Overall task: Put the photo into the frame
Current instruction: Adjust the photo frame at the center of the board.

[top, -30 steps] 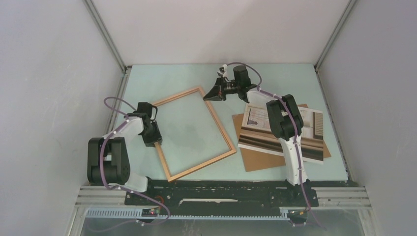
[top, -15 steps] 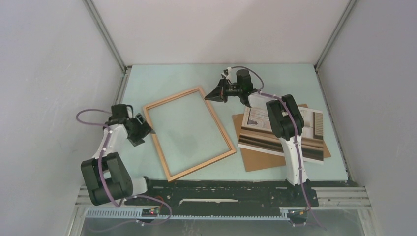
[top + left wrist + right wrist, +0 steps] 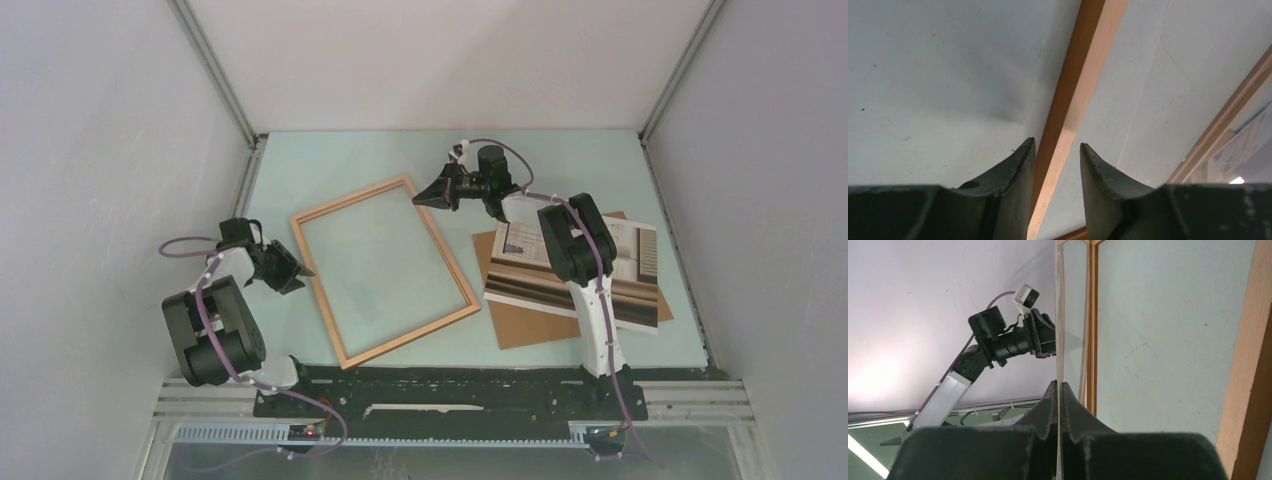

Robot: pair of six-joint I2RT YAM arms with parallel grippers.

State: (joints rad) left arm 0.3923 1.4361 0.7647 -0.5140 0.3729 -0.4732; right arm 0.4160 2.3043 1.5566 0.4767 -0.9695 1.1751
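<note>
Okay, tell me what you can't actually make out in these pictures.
- Top view: the right arm covers the middle of the grey-white paper photo.
- Right wrist view: the right gripper is shut on a thin pale edge; what it belongs to is unclear.
- Left wrist view: the left gripper has its jaws astride the light orange-brown wooden frame; contact cannot be told.

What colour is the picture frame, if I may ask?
The frame is light orange-brown wood; the left wrist view shows it best.
</note>
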